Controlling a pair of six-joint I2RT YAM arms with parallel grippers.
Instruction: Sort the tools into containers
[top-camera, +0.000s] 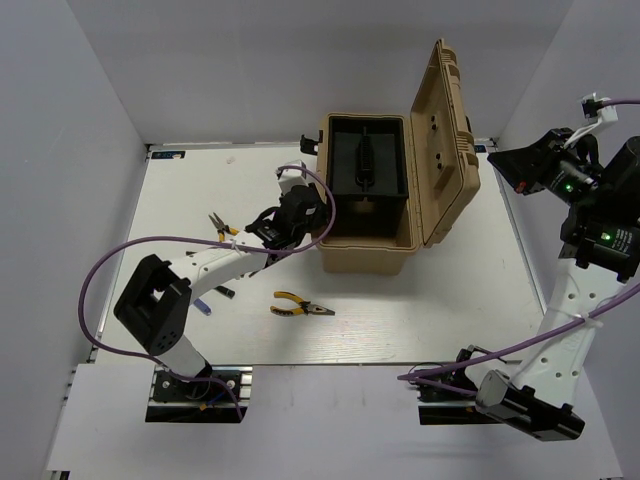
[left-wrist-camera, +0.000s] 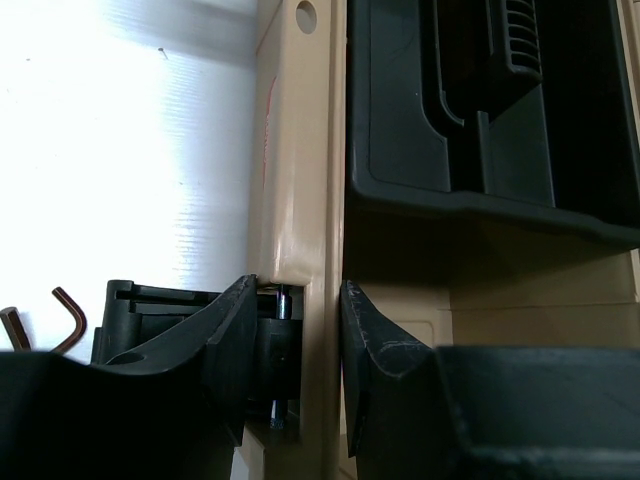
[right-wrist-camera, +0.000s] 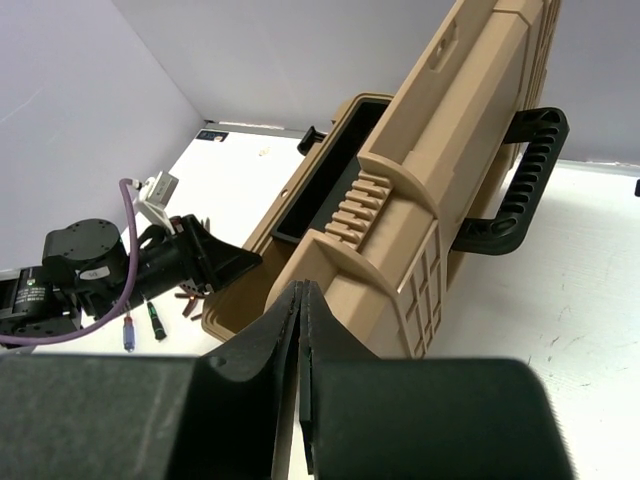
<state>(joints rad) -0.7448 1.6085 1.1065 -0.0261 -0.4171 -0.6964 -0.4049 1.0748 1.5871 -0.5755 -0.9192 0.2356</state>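
Though overhead hides it, left fingers (left-wrist-camera: 232, 345) clamp the toolbox (left-wrist-camera: 295, 200) wall; right fingers (right-wrist-camera: 262, 340) meet.

The toolbox (top-camera: 365, 255) was tan ribbed plastic, its inner tray (top-camera: 345, 165) matt black plastic, and the bench (top-camera: 450, 300) smooth white.

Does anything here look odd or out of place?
Nothing looks spilled or broken. One oddity: the left gripper clamps the toolbox by its side wall, not a tool, while pliers lie loose on the table.
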